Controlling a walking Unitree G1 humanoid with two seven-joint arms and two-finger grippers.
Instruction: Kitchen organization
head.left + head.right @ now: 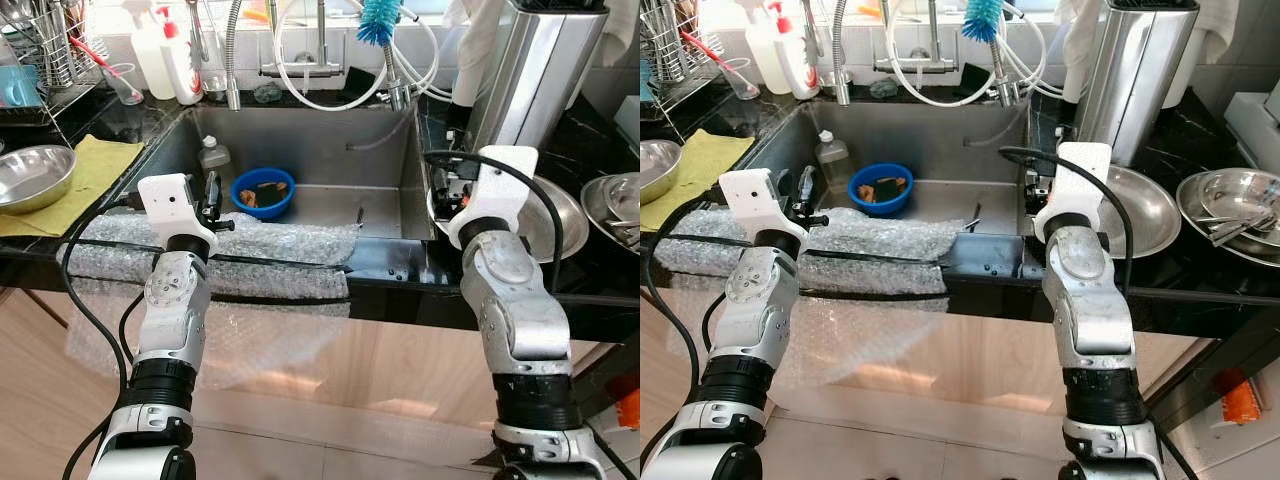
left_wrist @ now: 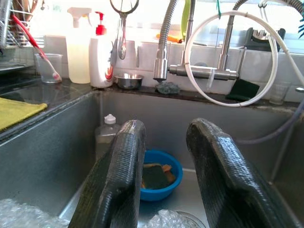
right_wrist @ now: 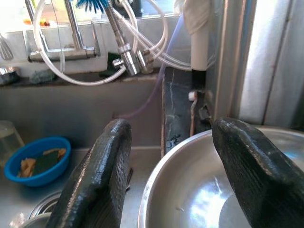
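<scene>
Kitchen counter and sink, listed left to right.

1. Dish rack (image 1: 45,45) at the far left rear, cutlery standing in it.
2. Steel bowl (image 1: 32,178), upright on a yellow cloth (image 1: 85,170) on the left counter.
3. Spray bottle (image 1: 150,50) and pump bottle (image 1: 182,60), 2 items, behind the sink's left corner.
4. Bubble wrap (image 1: 280,245) draped over the sink's front edge and hanging down the cabinet face.
5. Left gripper (image 2: 161,175): fingers apart, holding nothing, hovering over the front left of the sink (image 1: 330,150).
6. Blue bowl (image 1: 263,192) on the sink floor, with a dark sponge and orange scraps inside; a small capped bottle (image 1: 212,155) stands just beside it.
7. Right gripper (image 3: 175,175): fingers apart, holding nothing, poised over the near rim of the wide steel basin (image 3: 223,190) on the right counter beside the sink.
8. Tall steel canister (image 1: 535,70) behind that basin.
9. Steel dish (image 1: 1230,200) at the far right holding utensils.

Progress, as judged: early. Nothing is gripped; bowls and basins sit scattered on both counters and the sink is not cleared. The basin looks shiny, shallow and empty, so its thin rim is the likely hold.
</scene>
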